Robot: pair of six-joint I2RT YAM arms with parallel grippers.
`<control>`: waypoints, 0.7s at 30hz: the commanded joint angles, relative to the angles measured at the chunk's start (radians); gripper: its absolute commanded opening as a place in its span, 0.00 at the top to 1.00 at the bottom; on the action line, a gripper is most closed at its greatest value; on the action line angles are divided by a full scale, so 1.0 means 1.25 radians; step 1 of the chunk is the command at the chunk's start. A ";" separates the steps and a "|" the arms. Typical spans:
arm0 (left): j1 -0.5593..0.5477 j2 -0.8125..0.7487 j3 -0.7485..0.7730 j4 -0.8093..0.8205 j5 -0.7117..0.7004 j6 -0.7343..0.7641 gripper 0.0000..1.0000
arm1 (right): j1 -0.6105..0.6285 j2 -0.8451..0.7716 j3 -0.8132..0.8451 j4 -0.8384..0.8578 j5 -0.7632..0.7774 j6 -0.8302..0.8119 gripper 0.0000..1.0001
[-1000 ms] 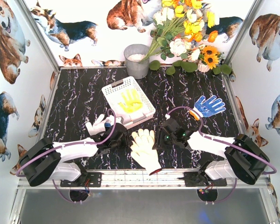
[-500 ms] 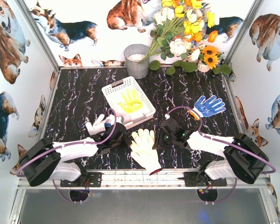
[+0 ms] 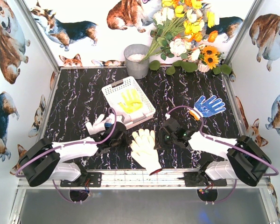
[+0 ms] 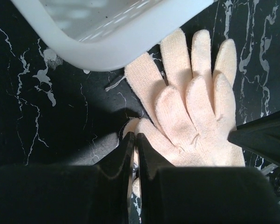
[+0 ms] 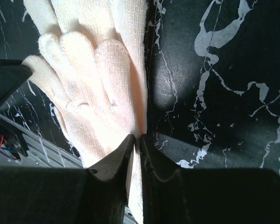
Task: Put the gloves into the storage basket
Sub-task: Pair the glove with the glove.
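One yellow glove (image 3: 130, 101) lies in the basket (image 3: 113, 88) as left pincer (image 4: 134, 140) and right pincer (image 5: 135, 140) nip the white pair (image 3: 143, 145); a blue glove (image 3: 209, 105) waits on the bench (image 3: 74, 93).

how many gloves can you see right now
5: a yellow glove in the basket, a blue-dotted glove far right, a white glove beside the left arm, and two cream gloves stacked at near centre. Others may be hidden.

The black, white-veined tabletop (image 3: 84, 93) carries a white slotted basket (image 3: 113, 91) left of centre, a grey bucket (image 3: 136, 63) at the far edge and flowers (image 3: 186, 46) at the far right. Stacked cream gloves (image 3: 143, 145) lie near the front, a blue glove (image 3: 209, 105) to the right, a white glove (image 3: 97, 125) to the left.
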 commanded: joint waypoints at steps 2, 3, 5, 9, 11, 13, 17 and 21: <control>0.006 -0.047 0.014 0.001 -0.008 0.010 1.00 | -0.003 -0.049 0.032 -0.021 0.017 -0.014 0.89; 0.006 -0.055 0.014 -0.001 -0.010 0.011 1.00 | -0.003 -0.055 0.032 -0.023 0.017 -0.014 0.91; 0.006 -0.067 0.017 -0.011 -0.017 0.009 1.00 | -0.003 -0.067 0.031 -0.023 0.014 -0.012 0.95; 0.006 -0.077 0.036 -0.039 -0.022 0.008 1.00 | -0.003 -0.083 0.030 -0.014 0.005 -0.002 0.99; 0.006 -0.076 0.042 -0.045 -0.021 0.010 1.00 | -0.003 -0.092 0.029 -0.009 0.004 0.003 1.00; 0.006 -0.078 0.049 -0.050 -0.021 0.012 1.00 | -0.003 -0.099 0.030 -0.009 0.004 0.009 1.00; 0.006 -0.090 0.056 -0.058 -0.034 0.017 1.00 | -0.003 -0.117 0.029 -0.009 0.007 0.012 1.00; 0.006 -0.087 0.061 -0.069 -0.042 0.026 1.00 | -0.003 -0.117 0.027 -0.006 0.015 0.019 1.00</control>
